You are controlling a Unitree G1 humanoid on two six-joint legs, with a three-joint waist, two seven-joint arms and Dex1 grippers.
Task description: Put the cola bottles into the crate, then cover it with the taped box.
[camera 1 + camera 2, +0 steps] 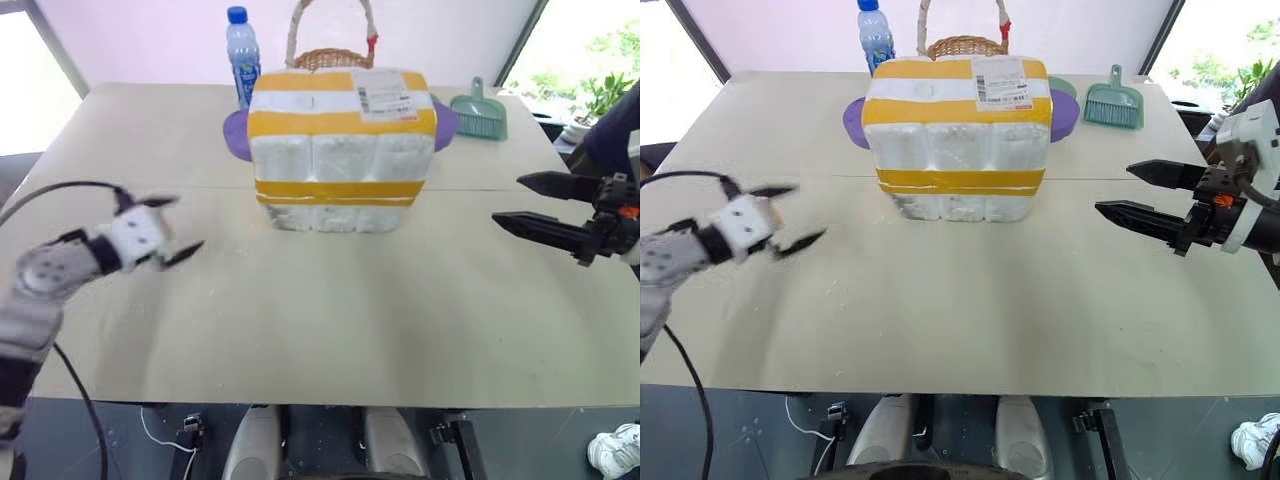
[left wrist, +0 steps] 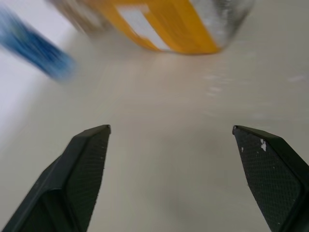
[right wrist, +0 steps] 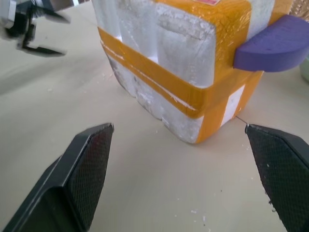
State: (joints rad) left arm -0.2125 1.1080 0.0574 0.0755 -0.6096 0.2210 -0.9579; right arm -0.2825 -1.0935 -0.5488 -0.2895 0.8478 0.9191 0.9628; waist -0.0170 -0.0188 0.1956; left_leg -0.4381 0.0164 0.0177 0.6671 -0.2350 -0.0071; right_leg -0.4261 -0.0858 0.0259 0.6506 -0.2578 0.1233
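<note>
Bare table (image 1: 330, 330) flanks the taped box (image 1: 340, 150), both pincers spread, apart.

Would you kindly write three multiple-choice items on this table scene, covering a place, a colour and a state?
1. Where does the water bottle stand?
A. behind the taped box
B. in front of it
C. on top of it

2. What colour is the dustpan?
A. red
B. green
C. black

3. How is the right gripper?
A. shut on a bottle
B. shut, empty
C. open, empty

Key: 1 A, it rises beyond the box's far left corner; 2 B, green by the table's far right edge; 3 C, its fingers stand apart with nothing between.
</note>
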